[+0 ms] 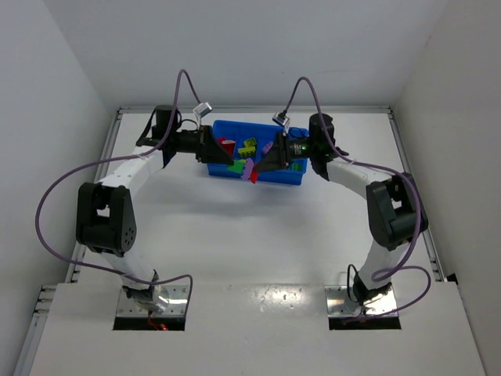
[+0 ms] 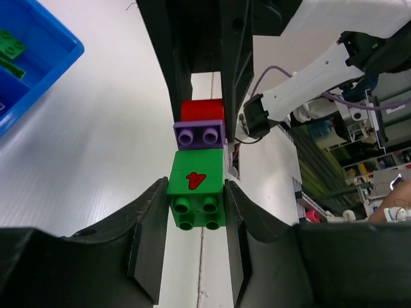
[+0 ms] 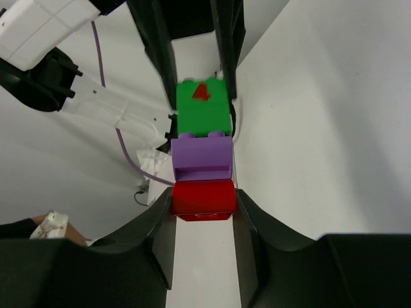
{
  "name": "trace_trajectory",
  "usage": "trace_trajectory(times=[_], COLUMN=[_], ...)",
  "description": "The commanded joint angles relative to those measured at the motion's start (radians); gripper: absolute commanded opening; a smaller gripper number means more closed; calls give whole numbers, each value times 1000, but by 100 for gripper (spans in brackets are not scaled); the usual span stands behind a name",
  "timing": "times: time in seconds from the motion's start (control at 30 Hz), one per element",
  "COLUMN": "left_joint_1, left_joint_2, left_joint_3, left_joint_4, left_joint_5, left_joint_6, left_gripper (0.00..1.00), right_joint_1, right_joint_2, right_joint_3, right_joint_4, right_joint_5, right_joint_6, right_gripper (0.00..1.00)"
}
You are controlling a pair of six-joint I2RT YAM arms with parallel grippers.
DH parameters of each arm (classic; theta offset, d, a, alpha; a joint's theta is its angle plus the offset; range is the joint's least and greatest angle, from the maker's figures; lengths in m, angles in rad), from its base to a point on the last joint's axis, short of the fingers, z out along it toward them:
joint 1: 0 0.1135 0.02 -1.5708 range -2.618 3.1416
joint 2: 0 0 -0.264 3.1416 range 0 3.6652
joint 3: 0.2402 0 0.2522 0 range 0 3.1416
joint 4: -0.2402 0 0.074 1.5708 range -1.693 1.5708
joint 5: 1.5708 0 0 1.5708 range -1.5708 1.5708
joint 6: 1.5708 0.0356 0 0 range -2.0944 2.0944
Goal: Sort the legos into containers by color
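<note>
A short strip of legos hangs in the air between my two grippers, just in front of the blue tray (image 1: 286, 179). It is made of a green brick (image 2: 196, 192) with a red "4", a purple brick (image 2: 200, 135) and a red brick (image 2: 202, 110). My left gripper (image 2: 196, 200) is shut on the green end. My right gripper (image 3: 203, 206) has both jaws pressed against the red brick (image 3: 203, 197), with the purple brick (image 3: 201, 160) and green brick (image 3: 203, 109) beyond it. In the top view the strip (image 1: 249, 168) spans the gap between the left gripper (image 1: 227, 159) and the right gripper (image 1: 264, 163).
The tray holds loose legos, among them a yellow-green piece (image 1: 249, 146) and a red one (image 1: 225, 146). The left wrist view shows a tray corner (image 2: 61, 51) with green bricks (image 2: 11, 45) inside. White walls enclose the table on three sides.
</note>
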Motion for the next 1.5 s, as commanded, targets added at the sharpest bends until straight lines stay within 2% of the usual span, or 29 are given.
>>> trace_trajectory(times=[0.0,0.13,0.27,0.4,0.5,0.67,0.9,1.03,1.1,1.13,1.2,1.27,1.37,1.47], left_joint_1=[82,145,159,159,159,150,108,52,10,-7,-31,-63,-116,-155], left_joint_2=[-61,-125,-199,-249,-278,-291,-214,-223,-223,-223,-223,-185,-113,-53], left_joint_3=[-43,-90,-165,-202,-223,-232,-189,-258,-269,-269,-280,-292,-283,-263], left_joint_4=[40,-4,-13,-35,-62,-62,-62,-73,-114,-136,-156,-156,-206,-225], left_joint_5=[-31,-77,-153,-187,-196,-227,-134,-232,-308,-398,-428,-460,-590,-684], left_joint_6=[22,77,99,120,142,151,133,122,190,205,244,257,303,337], left_gripper=[4,4,4,4,4,4,5,8,11,11,11,11,11,21], right_joint_1=[-47,-122,-173,-193,-193,-158,-95,-95,-95,-95,-95,-95,-95,-95], right_joint_2=[-34,-34,-1,41,84,131,122,85,61,61,27,10,-25,-50], right_joint_3=[28,17,43,82,111,206,191,154,143,129,114,88,54,30], right_joint_4=[-34,-103,-162,-134,-81,-80,-70,-70,-70,-70,-70,-80,-90,-122], right_joint_5=[-47,5,50,50,27,-87,-167,-167,-167,-167,-167,-167,-167,-176], right_joint_6=[-66,-85,-44,28,110,122,102,102,93,93,81,70,59,38], right_gripper=[0,0,0,0,0,0,0,0,0,0,0,0,0,0])
